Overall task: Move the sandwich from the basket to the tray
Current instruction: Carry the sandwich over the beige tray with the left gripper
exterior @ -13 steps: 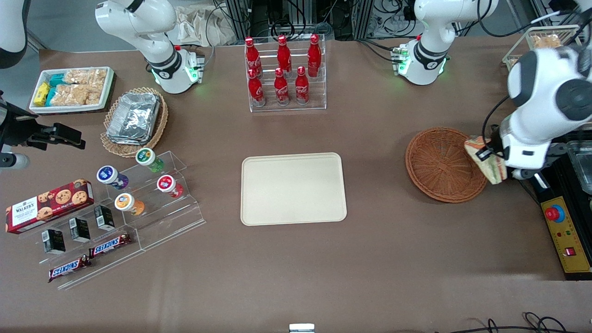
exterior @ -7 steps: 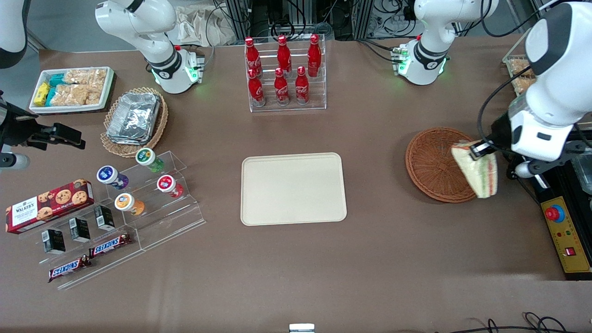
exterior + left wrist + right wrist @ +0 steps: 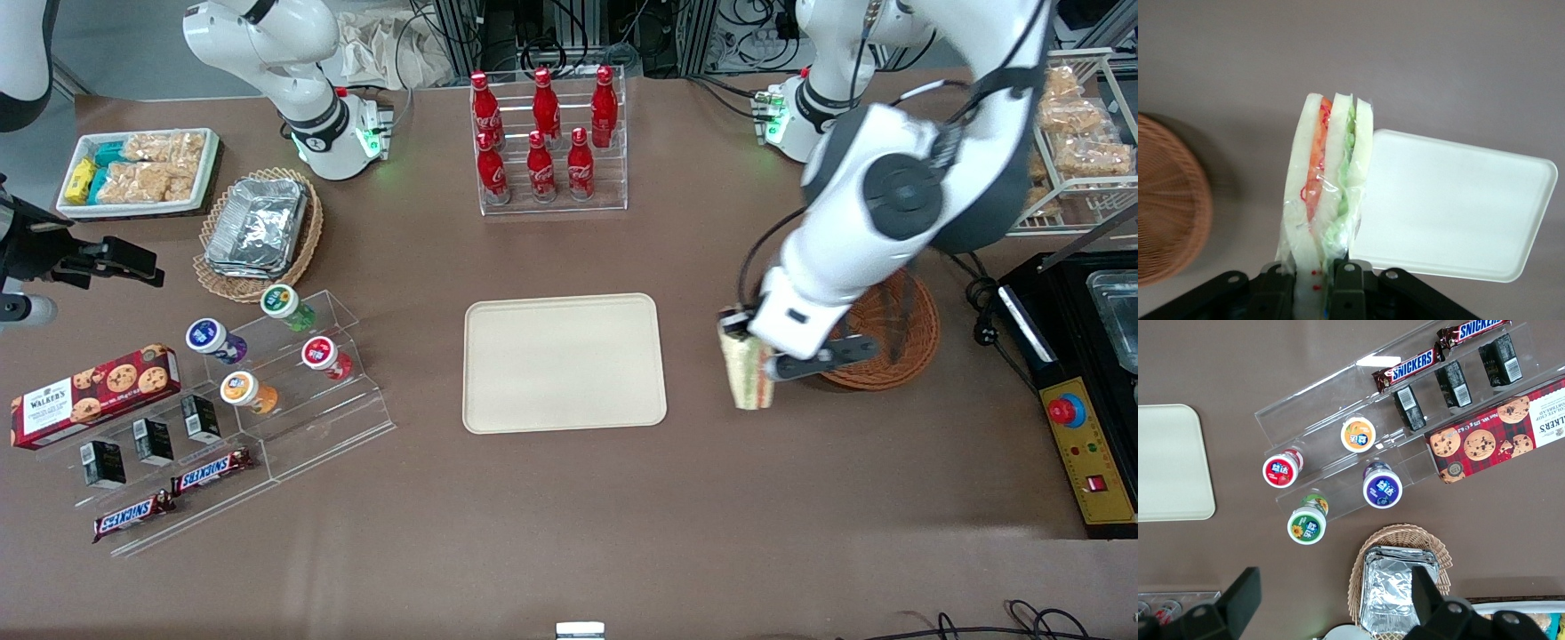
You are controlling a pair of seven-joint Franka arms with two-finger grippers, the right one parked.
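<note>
Pincer (image 3: 751, 342) clamped on one end of the sandwich (image 3: 747, 373), wedge hanging off it in the air over the desk (image 3: 569, 498), between basket (image 3: 889, 338) and tray (image 3: 564, 363), clear of both. The wrist view shows the fingers (image 3: 1345, 280) pinching the wrapped sandwich (image 3: 1328, 193) across its layers. Looks light and soft; film wrap (likely slick) could slip or the bread could crush. I'd keep the squeeze gentle on the bread faces, low on the wedge, and avoid fast swings.
</note>
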